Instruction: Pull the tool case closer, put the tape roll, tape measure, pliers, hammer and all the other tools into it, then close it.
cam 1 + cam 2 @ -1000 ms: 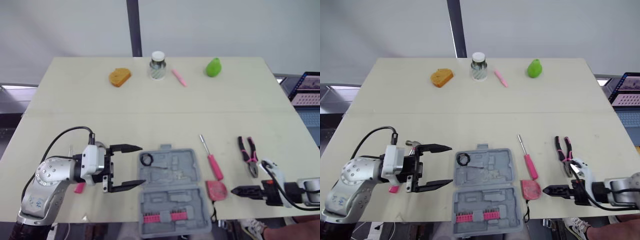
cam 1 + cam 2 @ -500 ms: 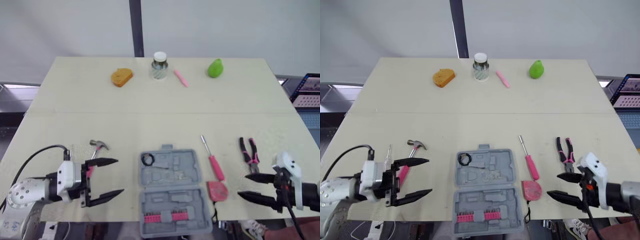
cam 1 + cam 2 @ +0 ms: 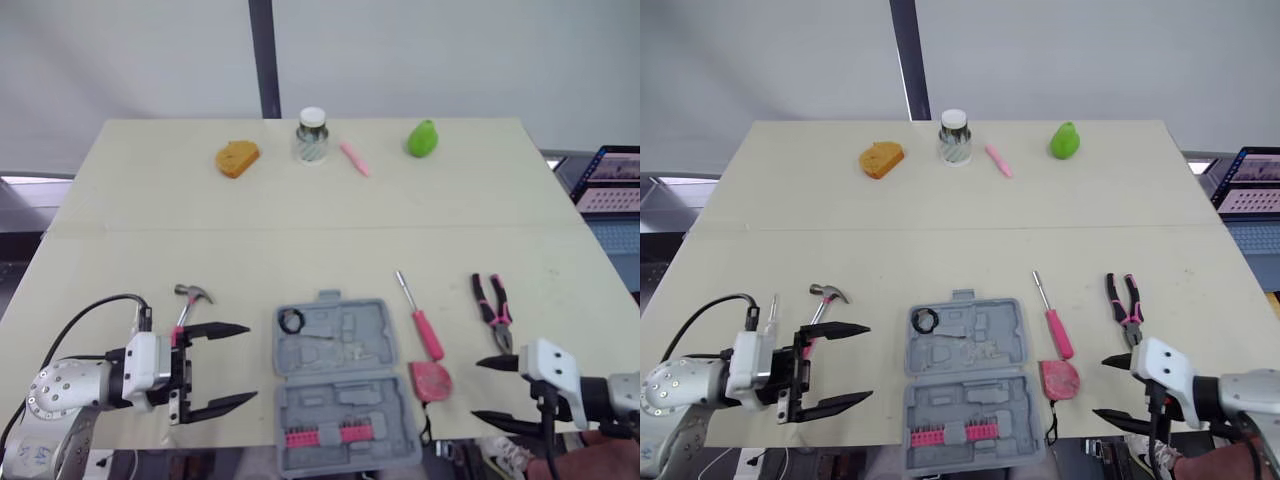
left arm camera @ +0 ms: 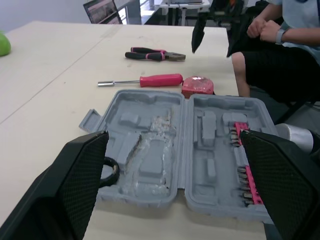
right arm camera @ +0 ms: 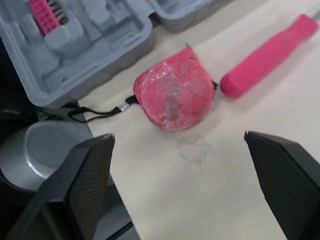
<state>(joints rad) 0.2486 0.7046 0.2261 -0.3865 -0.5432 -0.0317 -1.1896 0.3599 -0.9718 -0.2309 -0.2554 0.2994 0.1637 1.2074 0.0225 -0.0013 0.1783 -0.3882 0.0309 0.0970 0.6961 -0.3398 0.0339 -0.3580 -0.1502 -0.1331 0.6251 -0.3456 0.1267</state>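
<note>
Left arm: I see it low at the near left corner of the table [image 3: 300, 235]. The forearm lies flat and points to 3 o'clock.
Left gripper [image 3: 250, 363]: it sits at 9 o'clock from the tool case [image 3: 345, 385], near it but not touching. Its two black fingers are spread wide, one farther from me and one nearer. It holds nothing.
Right arm: it comes in from the near right corner and points to 9 o'clock.
Right gripper [image 3: 476, 389]: its fingers are spread wide too, and nothing is between them. It sits at 3 o'clock from the tape measure [image 3: 431, 380], close but apart.
Tool case: it is at 6 o'clock on the table, lying open and flat, with a row of pink bits in the half nearest me.
Tape roll [image 3: 293, 320]: a small black ring inside the case, in the far left corner.
Tape measure: pink, just beside the case's right edge.
Screwdriver [image 3: 422, 322]: pink handle, at 2 o'clock from the case, tip pointing to 12.
Pliers [image 3: 495, 310]: farther out past the screwdriver, lying on the table.
Hammer [image 3: 187, 300]: at 10 o'clock from the case, just beyond my left gripper's far finger.
</note>
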